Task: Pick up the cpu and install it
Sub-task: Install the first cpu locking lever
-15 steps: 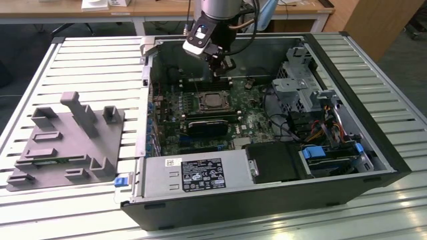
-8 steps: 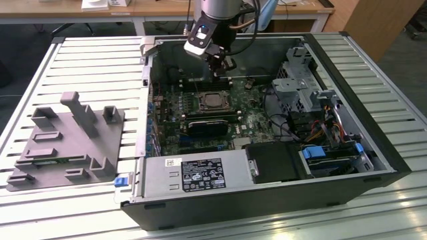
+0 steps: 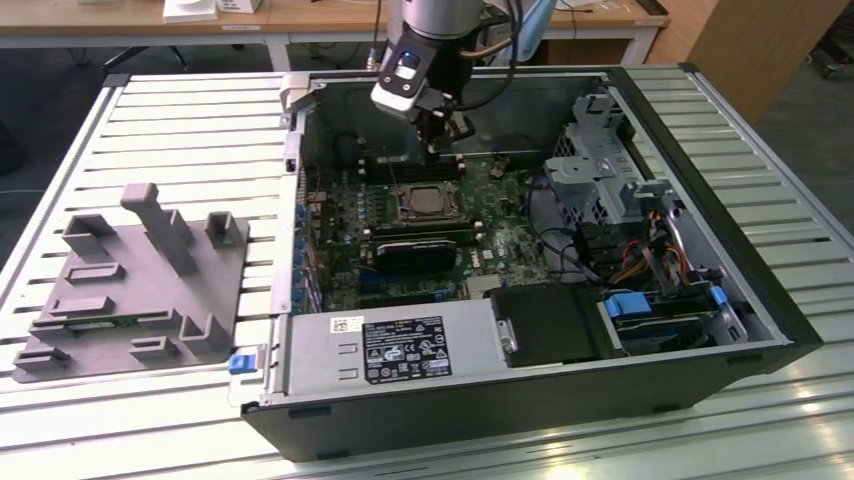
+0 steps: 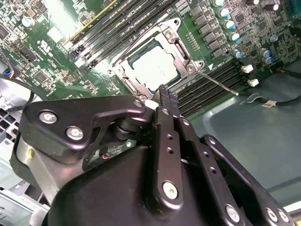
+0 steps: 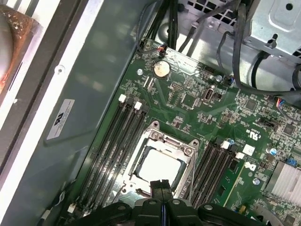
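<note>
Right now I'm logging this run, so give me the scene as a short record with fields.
cpu: seated in the motherboard socket, pale metal top showing in both wrist views
gripper: fingers together, holding nothing, just above the socket's edge
computer case: lies open on the slatted table
grey fixture block: on the table, toward the exterior view's left of the case

We see a pale silver cpu (image 5: 159, 165) with a thin tan edge inside a black-and-metal socket frame (image 5: 183, 149) on a dark green motherboard (image 3: 400, 235). The tool (image 4: 168, 100) is matte black with silver screws. The computer case (image 3: 747, 290) is black outside, grey inside. Beside it sits a grey plastic fixture block (image 3: 134, 290) on a worktop (image 3: 174, 130) of pale, ribbed metal slats.
</note>
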You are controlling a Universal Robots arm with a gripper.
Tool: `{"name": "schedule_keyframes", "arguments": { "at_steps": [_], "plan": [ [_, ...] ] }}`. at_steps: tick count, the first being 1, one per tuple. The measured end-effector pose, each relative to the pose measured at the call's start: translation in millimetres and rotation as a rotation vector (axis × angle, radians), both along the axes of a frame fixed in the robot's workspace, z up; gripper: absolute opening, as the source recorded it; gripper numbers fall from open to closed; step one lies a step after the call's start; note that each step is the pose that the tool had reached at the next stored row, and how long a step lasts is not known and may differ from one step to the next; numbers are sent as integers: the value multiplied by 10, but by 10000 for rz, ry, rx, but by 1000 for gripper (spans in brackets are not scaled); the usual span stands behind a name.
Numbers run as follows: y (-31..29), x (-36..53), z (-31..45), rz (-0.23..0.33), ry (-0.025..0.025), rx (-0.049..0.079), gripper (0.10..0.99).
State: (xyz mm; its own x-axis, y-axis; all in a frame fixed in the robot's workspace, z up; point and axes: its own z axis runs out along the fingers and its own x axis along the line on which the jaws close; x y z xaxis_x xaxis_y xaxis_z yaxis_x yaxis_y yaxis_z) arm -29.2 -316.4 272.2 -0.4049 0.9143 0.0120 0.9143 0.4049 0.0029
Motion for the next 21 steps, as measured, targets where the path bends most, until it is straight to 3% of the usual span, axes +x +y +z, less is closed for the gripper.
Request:
{"name": "schedule_keyframes", "arguments": {
  "at_steps": [14,21],
  "plan": [
    [0,0,0,713,0,1,106],
    [0,0,-3,1741,0,1,106]
  ]
}}
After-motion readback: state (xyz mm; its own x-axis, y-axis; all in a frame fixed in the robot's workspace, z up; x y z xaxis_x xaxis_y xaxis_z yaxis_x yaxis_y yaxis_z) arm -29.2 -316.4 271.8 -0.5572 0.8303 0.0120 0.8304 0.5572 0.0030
